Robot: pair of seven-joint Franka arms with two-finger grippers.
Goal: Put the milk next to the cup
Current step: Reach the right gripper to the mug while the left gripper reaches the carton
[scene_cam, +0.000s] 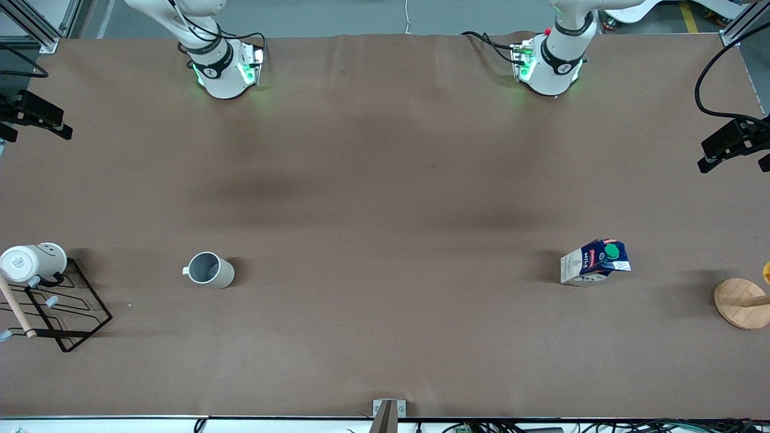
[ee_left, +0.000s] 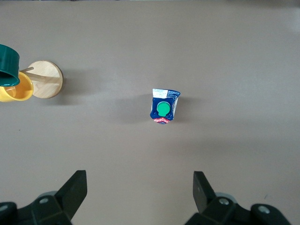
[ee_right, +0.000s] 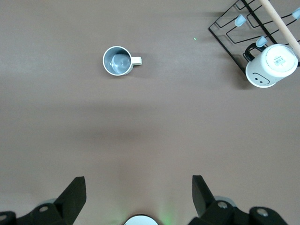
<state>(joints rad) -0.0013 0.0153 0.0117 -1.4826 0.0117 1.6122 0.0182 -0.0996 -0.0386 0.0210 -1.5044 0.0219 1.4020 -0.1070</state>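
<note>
The milk [scene_cam: 594, 262], a white and dark blue carton with a green cap, stands on the brown table toward the left arm's end; it also shows in the left wrist view [ee_left: 164, 106]. The cup [scene_cam: 209, 270], a beige-grey mug with a grey inside, stands upright toward the right arm's end, and shows in the right wrist view [ee_right: 118, 60]. My left gripper [ee_left: 139, 187] is open and empty, high over the table with the milk in its view. My right gripper [ee_right: 139, 187] is open and empty, high over the table near its base. Both hands show at the edges of the front view.
A black wire mug rack [scene_cam: 57, 307] with a white smiley mug [scene_cam: 33, 261] stands at the right arm's end. A round wooden stand [scene_cam: 743, 302] with a yellow cup [ee_left: 16, 89] and a green one [ee_left: 8, 64] is at the left arm's end.
</note>
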